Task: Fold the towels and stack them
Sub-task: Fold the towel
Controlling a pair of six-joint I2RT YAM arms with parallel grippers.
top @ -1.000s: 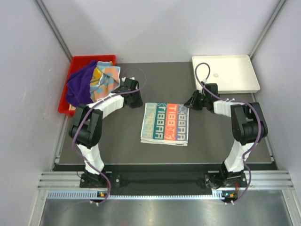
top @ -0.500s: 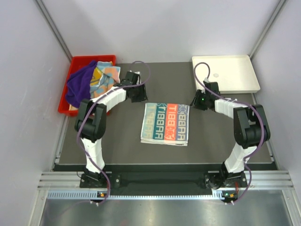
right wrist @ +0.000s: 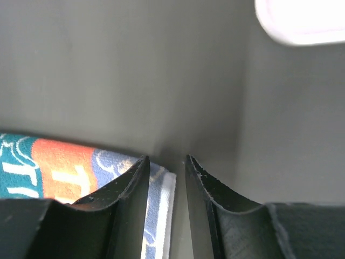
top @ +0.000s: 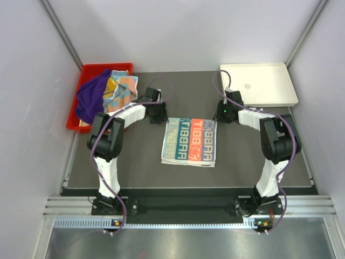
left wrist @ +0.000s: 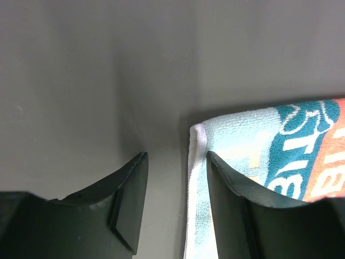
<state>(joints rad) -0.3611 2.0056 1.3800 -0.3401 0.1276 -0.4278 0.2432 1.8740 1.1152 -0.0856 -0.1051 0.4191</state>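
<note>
— How do the hands stand?
— The left gripper (left wrist: 176, 157) is about half open and clamps nothing. One finger is over the bare mat (left wrist: 81, 81), the other over a corner of the lettered towel (left wrist: 259, 145), with the white hem in the gap.
— And the right?
— The right gripper (right wrist: 166, 159) is parted only narrowly and holds nothing. The towel's other far corner shows between its fingers. That towel lies folded at the centre of the overhead frame.
— What is unclear?
— Whether any fingertip touches the cloth. From above, the wrists hide the jaws. The white tray (right wrist: 302, 21) is a washed-out blur, cut off at upper right in the right wrist view. In the red bin (top: 94, 67), upper left, a purple towel (top: 90, 97) covers part of a multicoloured towel (top: 121, 89).
</note>
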